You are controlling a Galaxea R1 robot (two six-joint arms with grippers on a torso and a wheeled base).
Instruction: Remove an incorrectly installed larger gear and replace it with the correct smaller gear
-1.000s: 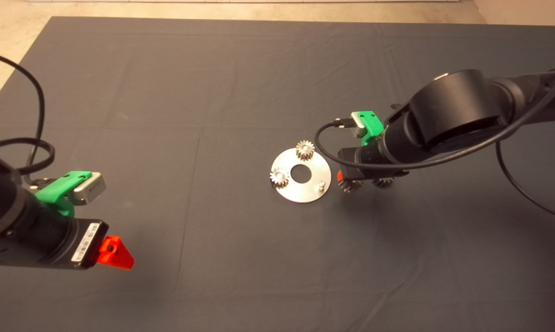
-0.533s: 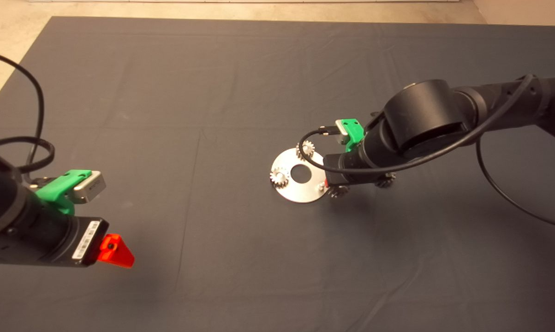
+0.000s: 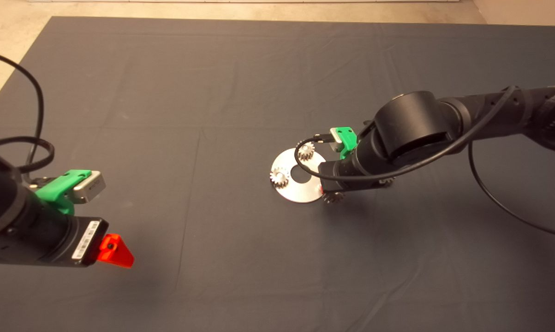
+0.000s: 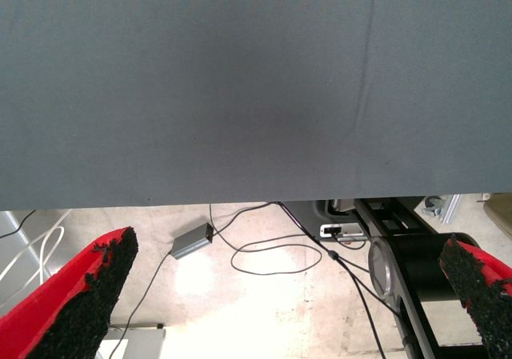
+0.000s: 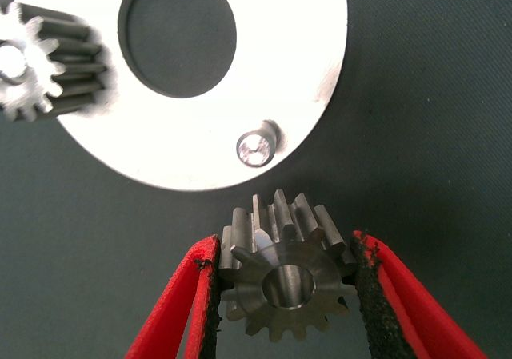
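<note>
My right gripper is shut on the smaller gear, dark grey, at the near right rim of the round silver plate. In the right wrist view the fingers clamp the smaller gear on both sides, just short of the plate's bare peg. Two paler gears sit on the plate's other pegs. The larger gear lies on the mat, mostly hidden under my right arm. My left gripper is open and empty at the lower left.
The left wrist view shows the mat's edge and, beyond it, floor with cables and a small grey box. The right arm's black cable loops over the plate. One paler gear shows at the plate's far side.
My right gripper has carried the smaller gear left and toward the near side, from the mat beside the larger gear to the plate's rim by the bare peg. The left arm has not moved.
</note>
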